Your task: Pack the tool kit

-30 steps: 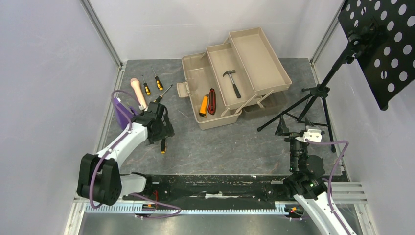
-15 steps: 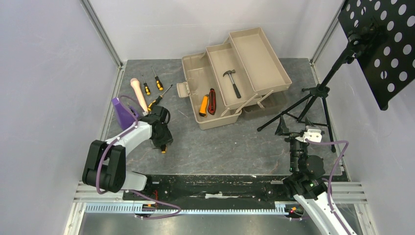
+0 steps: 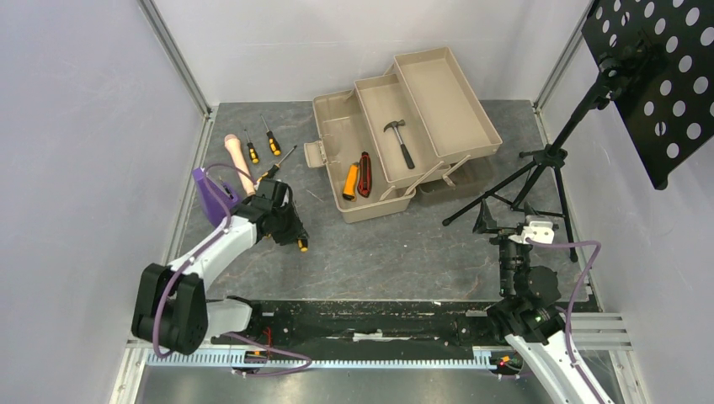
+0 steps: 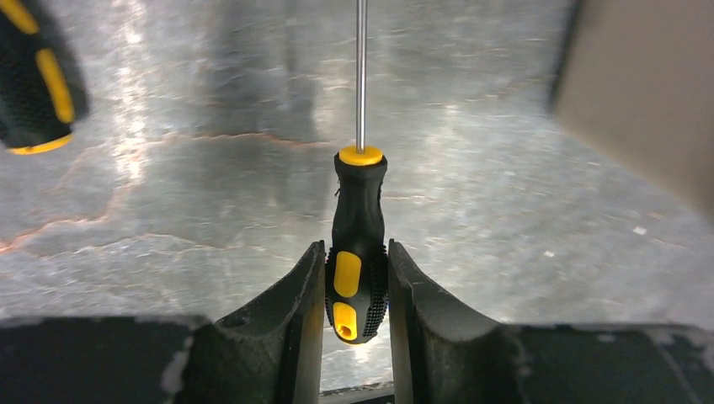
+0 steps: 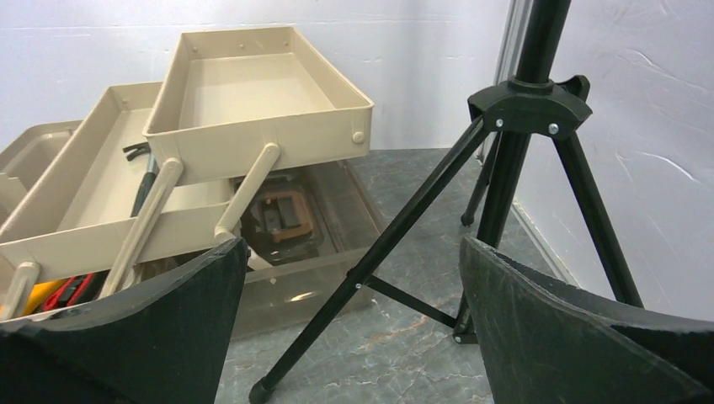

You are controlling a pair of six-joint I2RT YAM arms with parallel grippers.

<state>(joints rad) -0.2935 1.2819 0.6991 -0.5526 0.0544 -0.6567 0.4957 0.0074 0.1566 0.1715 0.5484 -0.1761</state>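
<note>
From above, the toolbox [image 3: 337, 135] stands open at twelve o'clock on the desk [image 3: 396, 252]. The hammer [image 3: 399, 141] lies in its middle tray, with the utility knife [image 3: 364, 174] and an orange-handled tool [image 3: 350, 182] lower down. Three loose screwdrivers [image 3: 271, 141] wait at ten o'clock, so I'd call the packing roughly half done.

At the left wrist, the left jaws are clamped on a screwdriver [image 4: 357, 252] by its handle, shaft pointing to twelve o'clock. I can't tell whether it is lifted.

At the right wrist, the right jaws stand wide apart and hold nothing. The toolbox is at eleven o'clock and a tripod [image 5: 522, 109] at one.
</note>
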